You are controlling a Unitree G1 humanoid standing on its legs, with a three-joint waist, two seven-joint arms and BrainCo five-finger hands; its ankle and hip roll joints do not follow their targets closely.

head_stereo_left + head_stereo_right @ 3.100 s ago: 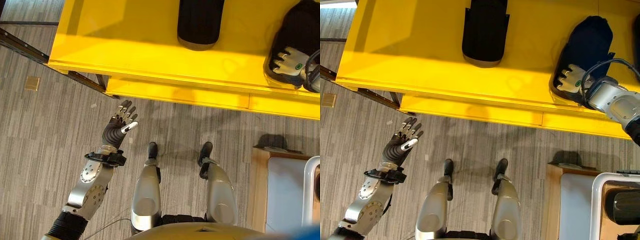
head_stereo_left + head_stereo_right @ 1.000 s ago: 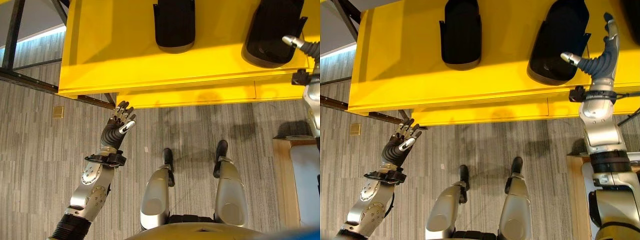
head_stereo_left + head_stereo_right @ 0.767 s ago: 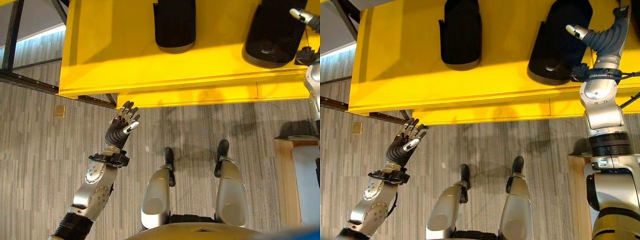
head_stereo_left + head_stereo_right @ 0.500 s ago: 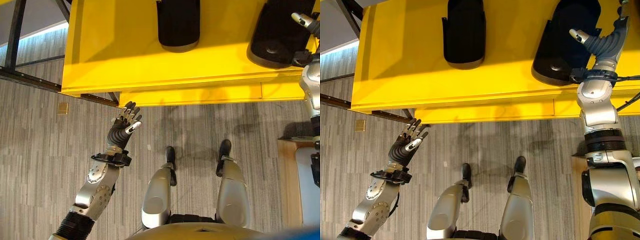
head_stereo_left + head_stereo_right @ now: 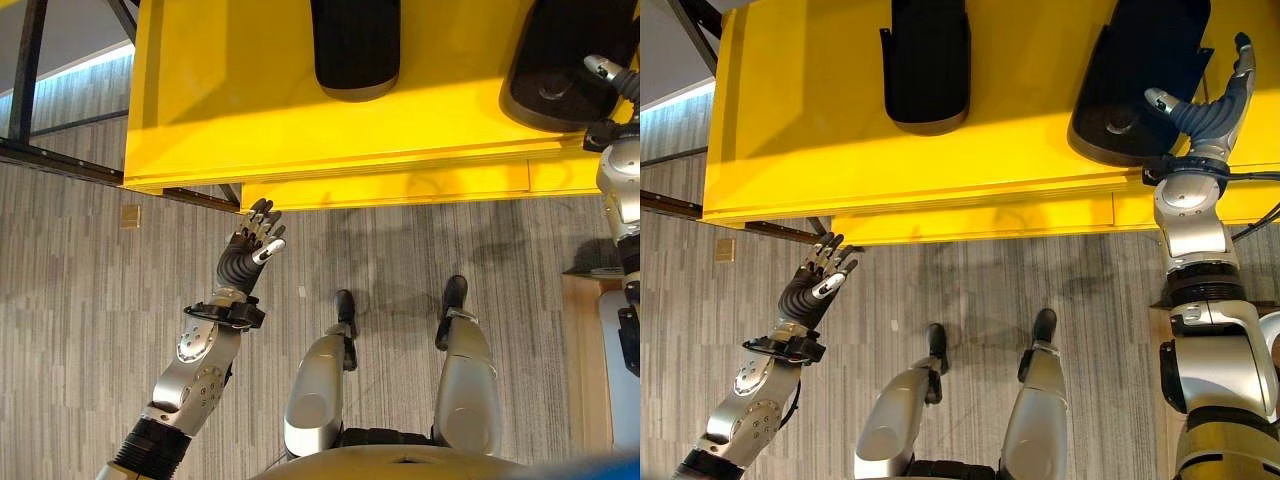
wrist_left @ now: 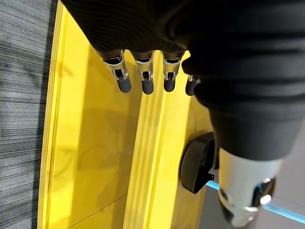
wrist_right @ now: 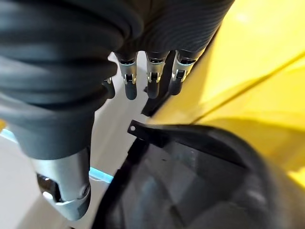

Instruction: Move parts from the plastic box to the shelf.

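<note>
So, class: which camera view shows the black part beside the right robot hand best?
The right eye view: the black part lies almost whole on the yellow shelf, beside the open right robot hand. The left eye view cuts it at the edge; the right wrist view shows a close fragment.

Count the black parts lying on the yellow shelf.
2. One black part lies mid-shelf on the yellow shelf; the other black part lies toward the robot's right, beside the right robot hand. More may sit out of view.
</note>
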